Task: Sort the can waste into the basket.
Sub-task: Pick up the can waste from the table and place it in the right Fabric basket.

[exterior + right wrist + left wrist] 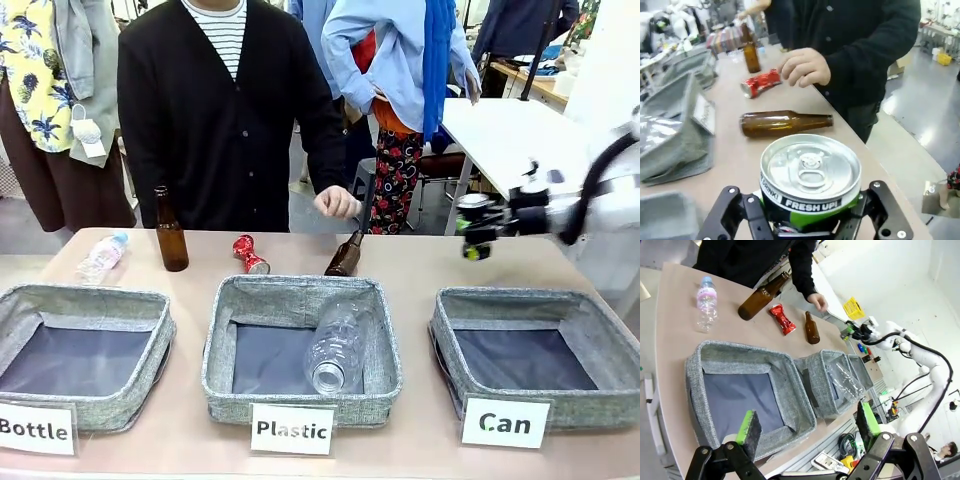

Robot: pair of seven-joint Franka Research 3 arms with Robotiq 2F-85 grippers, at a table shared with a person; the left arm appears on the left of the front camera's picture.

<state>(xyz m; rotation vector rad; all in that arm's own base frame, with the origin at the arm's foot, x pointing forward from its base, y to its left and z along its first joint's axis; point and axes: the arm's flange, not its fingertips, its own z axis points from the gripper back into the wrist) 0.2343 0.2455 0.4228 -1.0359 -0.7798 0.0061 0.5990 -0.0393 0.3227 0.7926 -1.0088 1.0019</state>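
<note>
The silver and dark can (810, 172) is gripped in the clenched right pincer (477, 238) and held in the air above the far part of the surface (420, 262), beyond the grey basket (600, 400) signed "Can". The red can (250, 254) is seen lying on the surface between an upright brown bottle (171, 232) and a lying brown bottle (345, 256), near a person's hand (335, 203). The left pincer (807, 422) is released, its pads spread wide above the "Bottle" bin (740, 350).

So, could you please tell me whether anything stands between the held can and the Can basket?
Nothing visible does. The right end effector holds the can just beyond the Can basket, on its far side, and the space between them is open.
</note>
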